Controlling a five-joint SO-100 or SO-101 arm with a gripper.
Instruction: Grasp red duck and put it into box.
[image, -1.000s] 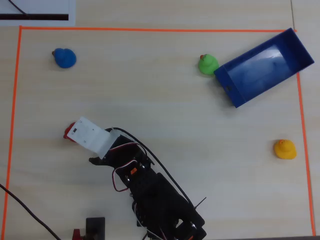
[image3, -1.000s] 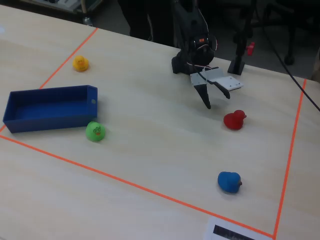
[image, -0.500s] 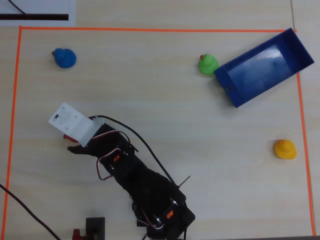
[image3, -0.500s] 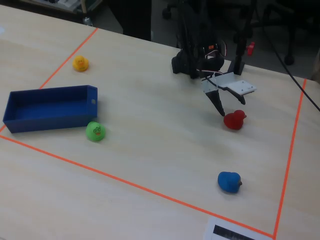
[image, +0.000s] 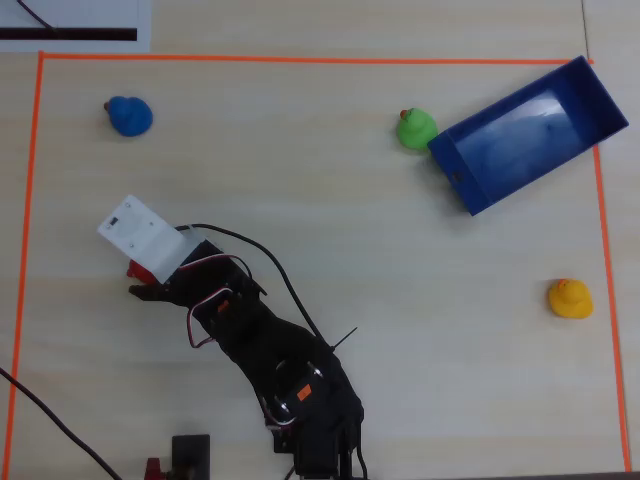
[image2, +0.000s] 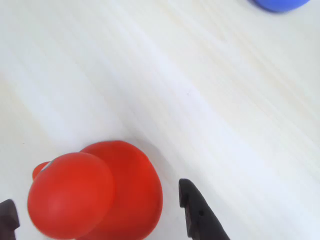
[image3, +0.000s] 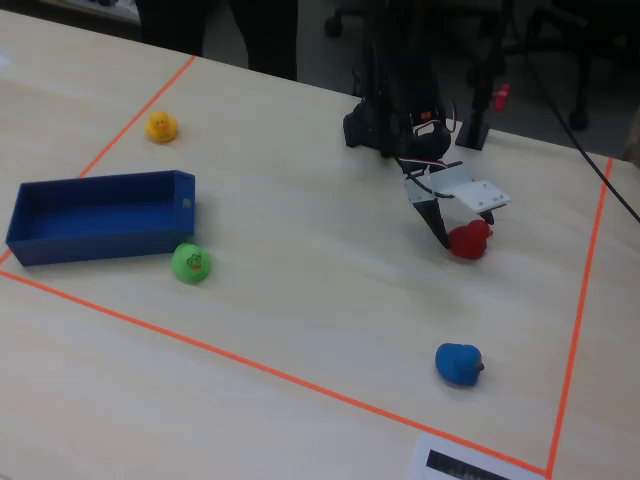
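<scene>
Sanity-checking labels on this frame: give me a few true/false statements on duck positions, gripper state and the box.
1. The red duck sits between the open fingers of the gripper. True.
2. The box already holds a duck. False: it is empty.
3. The green duck sits beside the box, outside it. True.
4. The blue duck is inside the box. False: it sits on the table, far from the box.

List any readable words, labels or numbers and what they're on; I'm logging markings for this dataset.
No text is readable.
White paper sheet with a black bar at the table's edge: nothing legible.
Small pale sticker on the dark blue rectangular plastic box: too small to read.
</scene>
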